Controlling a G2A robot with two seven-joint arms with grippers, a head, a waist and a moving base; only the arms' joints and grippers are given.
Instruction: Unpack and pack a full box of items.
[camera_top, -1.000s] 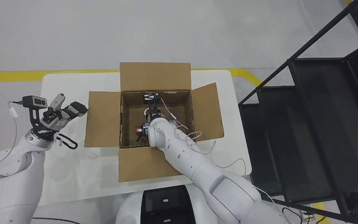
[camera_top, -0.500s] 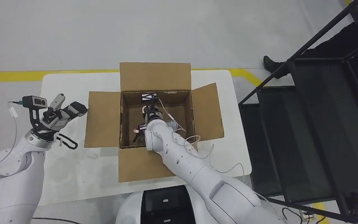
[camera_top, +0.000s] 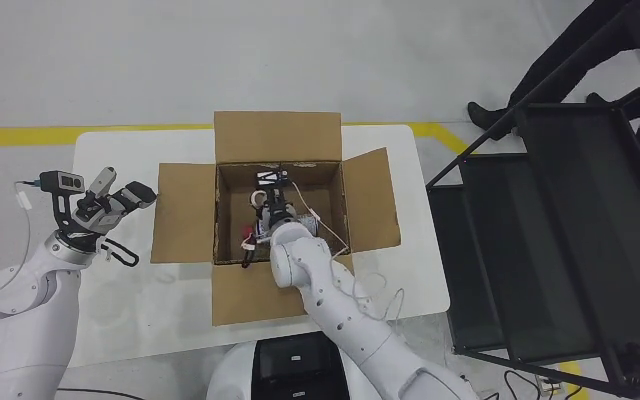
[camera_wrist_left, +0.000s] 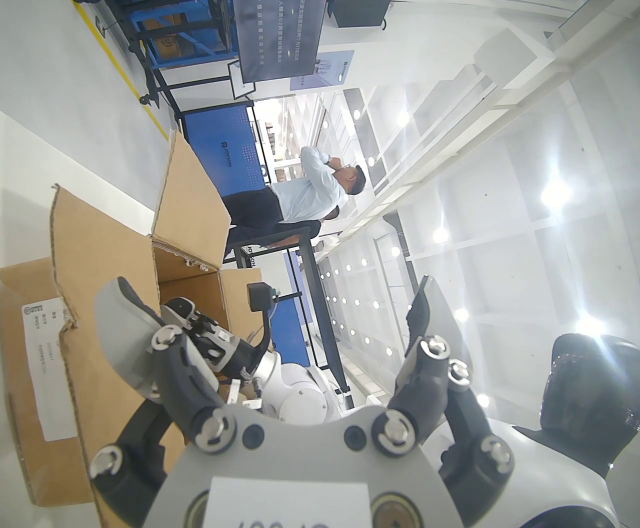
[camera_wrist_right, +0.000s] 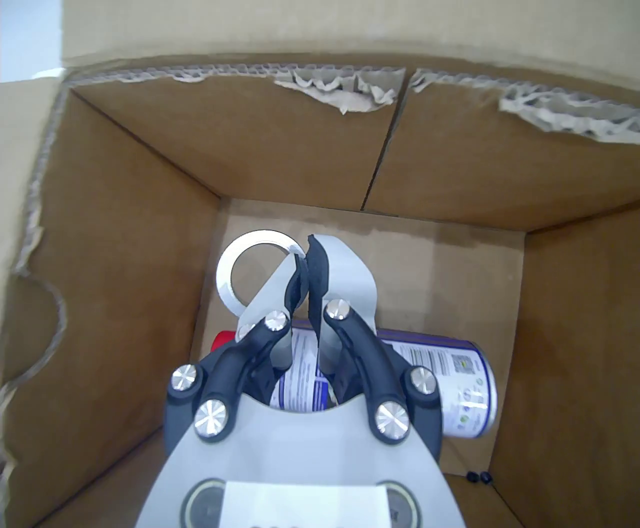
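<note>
noted right gripper (camera_wrist_right: 304, 255) shut and empty beside white ring (camera_wrist_right: 223, 282) inside cardboard box (camera_wrist_right: 125, 225); left gripper (camera_top: 127, 190) spread, parked left.

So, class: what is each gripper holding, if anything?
Right gripper holds nothing, shut beside the white ring, inside the box; left gripper holds nothing.

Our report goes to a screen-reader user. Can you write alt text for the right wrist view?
Deep inside the open cardboard box, the right tool is shut beside a white ring. Beneath it a can with a red cap and a printed label lies on its side on the box floor.
</note>
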